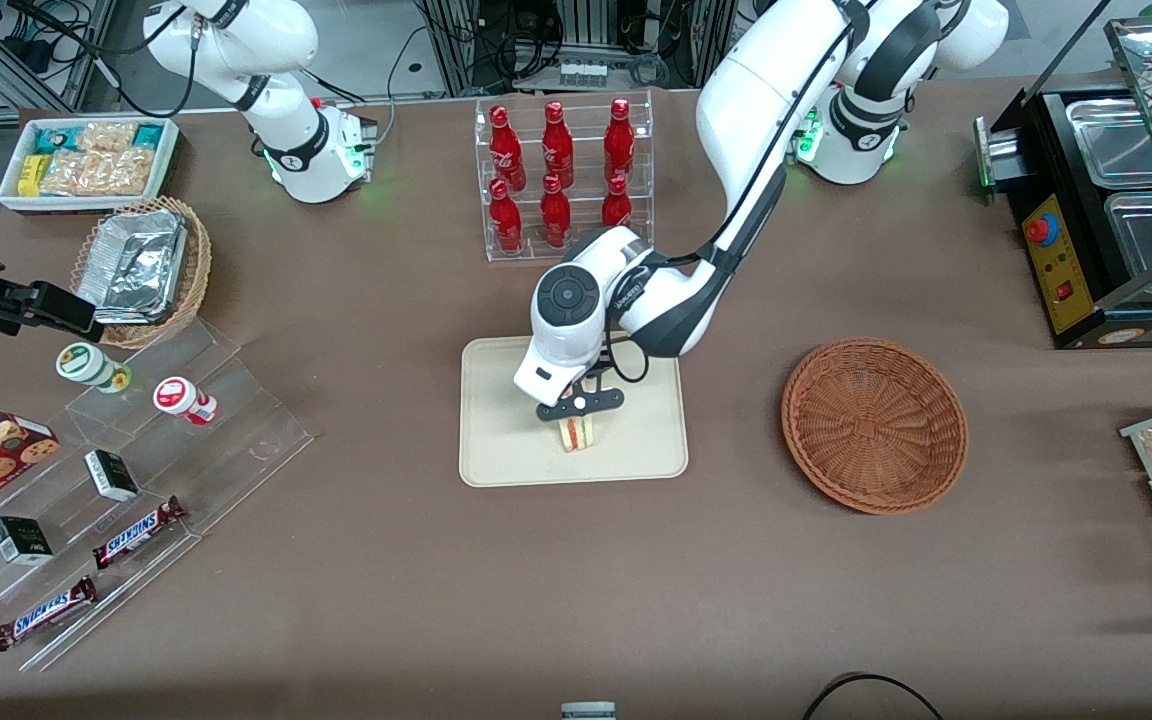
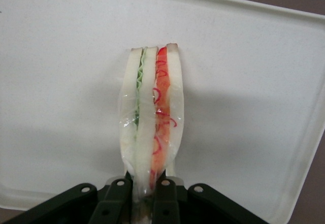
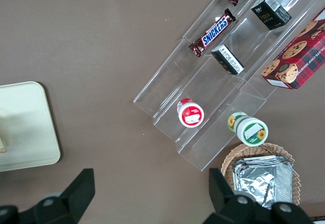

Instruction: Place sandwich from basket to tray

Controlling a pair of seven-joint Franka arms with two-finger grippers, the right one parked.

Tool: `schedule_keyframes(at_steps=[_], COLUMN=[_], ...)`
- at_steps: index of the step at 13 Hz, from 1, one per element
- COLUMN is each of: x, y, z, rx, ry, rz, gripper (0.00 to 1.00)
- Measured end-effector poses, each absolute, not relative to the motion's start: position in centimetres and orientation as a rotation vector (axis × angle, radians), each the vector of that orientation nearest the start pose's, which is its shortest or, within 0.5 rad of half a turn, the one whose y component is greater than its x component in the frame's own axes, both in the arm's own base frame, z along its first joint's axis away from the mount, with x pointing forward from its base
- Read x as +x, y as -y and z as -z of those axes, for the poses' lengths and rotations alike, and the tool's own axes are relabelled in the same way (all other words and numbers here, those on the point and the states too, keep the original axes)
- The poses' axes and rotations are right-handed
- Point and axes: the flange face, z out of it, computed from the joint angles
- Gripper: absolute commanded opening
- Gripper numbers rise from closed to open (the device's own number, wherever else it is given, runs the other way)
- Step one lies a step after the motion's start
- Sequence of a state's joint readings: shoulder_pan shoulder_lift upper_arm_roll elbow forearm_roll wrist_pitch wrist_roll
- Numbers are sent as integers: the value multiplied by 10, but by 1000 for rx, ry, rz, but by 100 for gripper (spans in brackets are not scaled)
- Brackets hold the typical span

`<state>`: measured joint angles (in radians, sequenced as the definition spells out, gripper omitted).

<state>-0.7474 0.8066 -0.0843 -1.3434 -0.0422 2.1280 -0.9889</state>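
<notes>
One gripper [image 1: 577, 418] pinching sandwich [image 1: 576, 433] over tray [image 1: 506, 440] on brown table [image 1: 356, 560]; basket [image 1: 874, 425] beside.

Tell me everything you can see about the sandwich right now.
The sandwich is a small wedge of pale bread, wrapped in clear film, with green filling in one seam and red-orange filling in the other. It stands on edge over the cream tray, in its half nearer the front camera; whether it rests on the tray is unclear. The left arm's claw is shut on one end of it.
</notes>
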Motion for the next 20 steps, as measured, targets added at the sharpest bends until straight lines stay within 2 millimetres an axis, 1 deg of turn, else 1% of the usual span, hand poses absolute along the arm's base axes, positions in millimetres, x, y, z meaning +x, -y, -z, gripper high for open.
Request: schedule_keyframes(at_steps=[2,4,6,7,10,14,16,17,19,20], x=[505,506,510,512,519,529,527,529,540,544], y=[537,537,540,541,539,529,521,511,481,466], z=[-239,-241,-251,-261,-296,-333,-364,-385,-426,-441], rx=[-3161,-3164,-3181,-3193,-3218,-3207,-3180,-3169,-3165,-3157], ry=[327,328,330,332,311,268,268,275,238,212], rz=[-147,-143,-122,-106,-58,66,47,44,44,30], gripper=[100,100,100,100,100,100,100,100,100,100])
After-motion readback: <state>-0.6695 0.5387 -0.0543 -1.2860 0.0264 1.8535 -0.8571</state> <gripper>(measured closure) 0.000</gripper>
